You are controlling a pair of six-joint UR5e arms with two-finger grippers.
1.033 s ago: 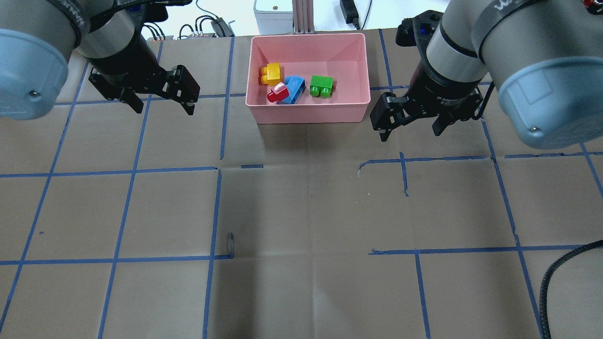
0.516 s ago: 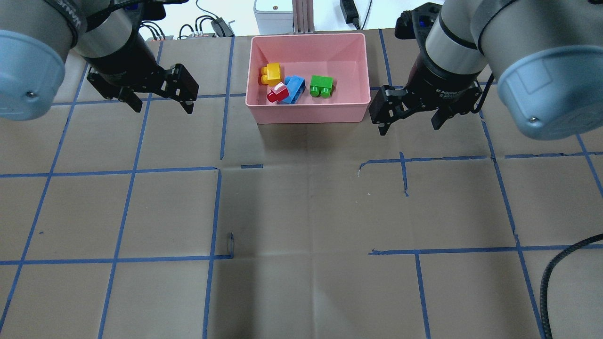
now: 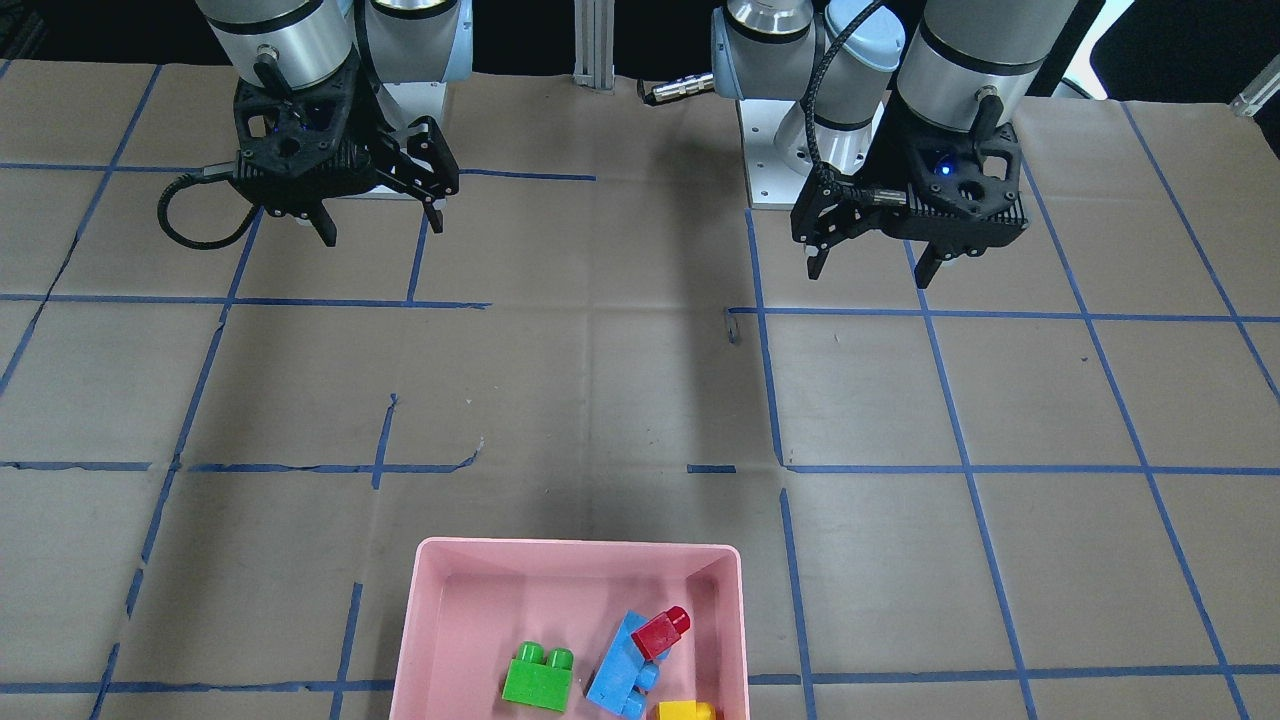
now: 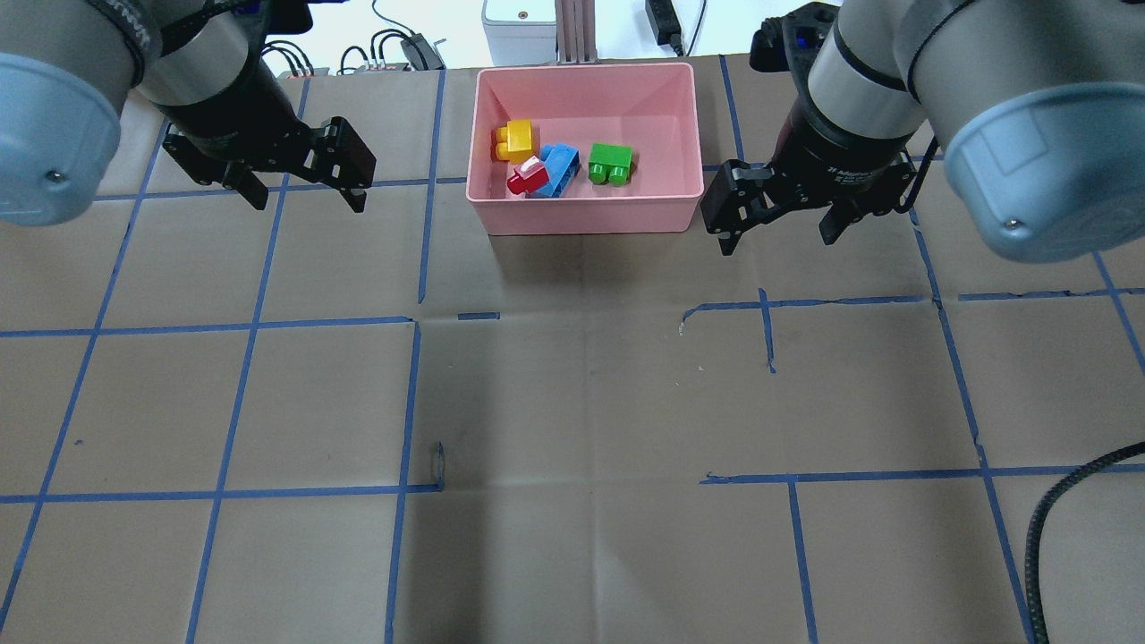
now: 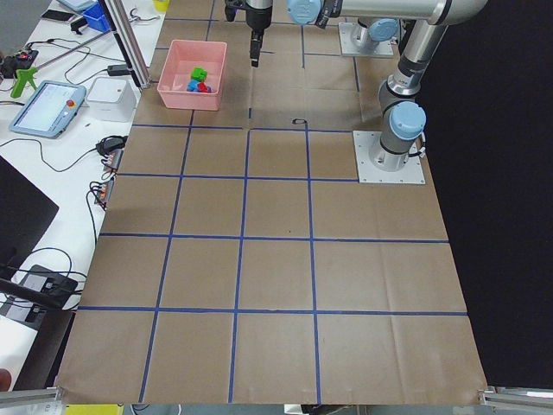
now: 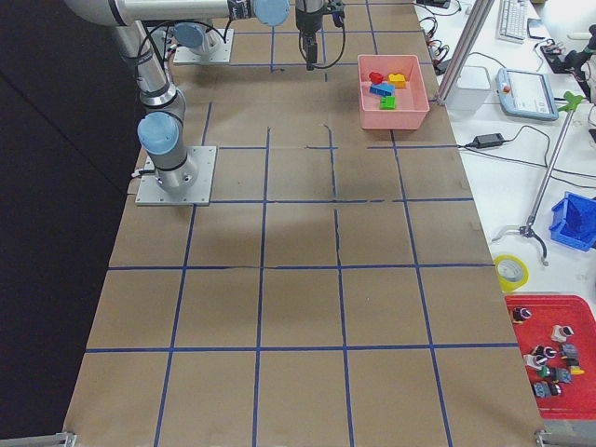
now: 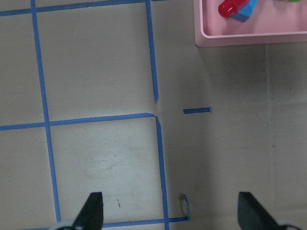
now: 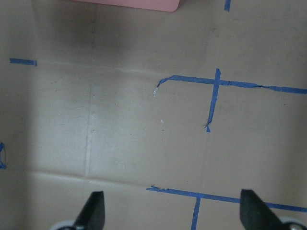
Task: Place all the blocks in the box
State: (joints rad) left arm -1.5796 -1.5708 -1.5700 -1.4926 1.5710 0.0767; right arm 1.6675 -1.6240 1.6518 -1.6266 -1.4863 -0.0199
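Blocks (image 4: 610, 164) in box (image 4: 590, 217) amid taped grid (image 4: 179, 327)

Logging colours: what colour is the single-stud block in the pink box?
Red block; the exterior front-facing view shows it best.

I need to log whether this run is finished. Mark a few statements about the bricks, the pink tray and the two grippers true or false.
1. The green two-stud plastic brick, light-blue three-stud brick, small red single-stud brick and yellow two-stud brick all lie inside the shallow pink plastic tray. True.
2. The red brick lies apart from the other bricks. False: it rests on the light-blue brick.
3. The left gripper and right gripper are both open and empty. True.
4. The right gripper hangs over the tray. False: it hangs beside the tray, over the paper-covered table.
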